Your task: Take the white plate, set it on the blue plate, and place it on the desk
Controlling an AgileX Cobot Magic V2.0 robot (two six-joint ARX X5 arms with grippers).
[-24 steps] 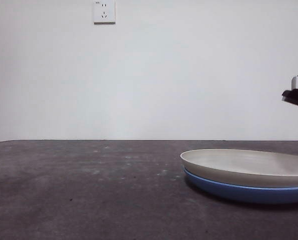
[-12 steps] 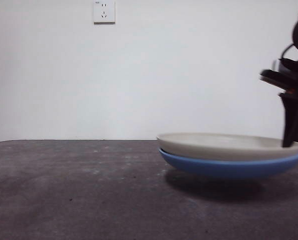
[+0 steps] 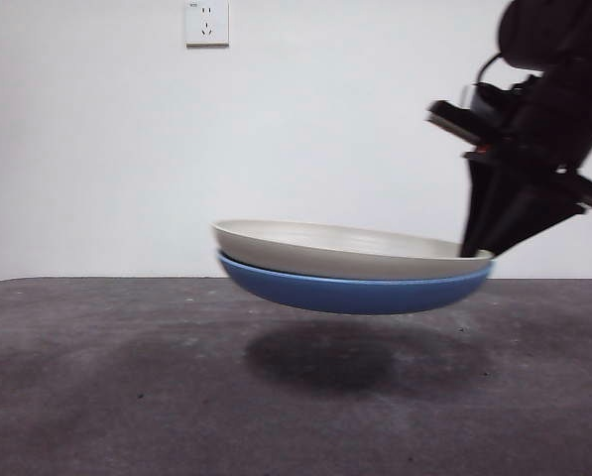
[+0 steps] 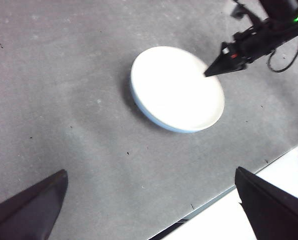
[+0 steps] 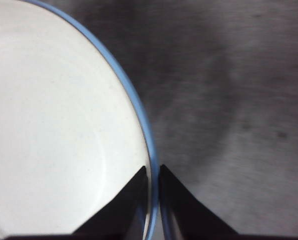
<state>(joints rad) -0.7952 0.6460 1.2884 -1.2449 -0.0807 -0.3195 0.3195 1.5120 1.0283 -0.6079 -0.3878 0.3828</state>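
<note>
The right gripper (image 5: 152,200) has its two black jaws pinched on the rims of both stacked plates, one jaw inside over the cream surface, one outside; it carries the matte cream-white round plate (image 3: 345,248) nested in the glossy medium-blue round plate (image 3: 350,290), both clear of the dark grey-brown mottled desk (image 3: 97,387), a shadow lying beneath them; in the front view the stack tilts slightly, low at the clamped edge. Judging by their look, the plates are stiff, probably ceramic and breakable; the glazed blue rim seems slippery, and held at one edge only, the pair's weight levers against the jaws, so a deep bite across both rims seems the safest hold. The right arm enters from high on the side, its gripper slanting down onto the rim. The left gripper (image 4: 149,200) waits well apart above the desk, jaws spread wide and holding nothing.
</note>
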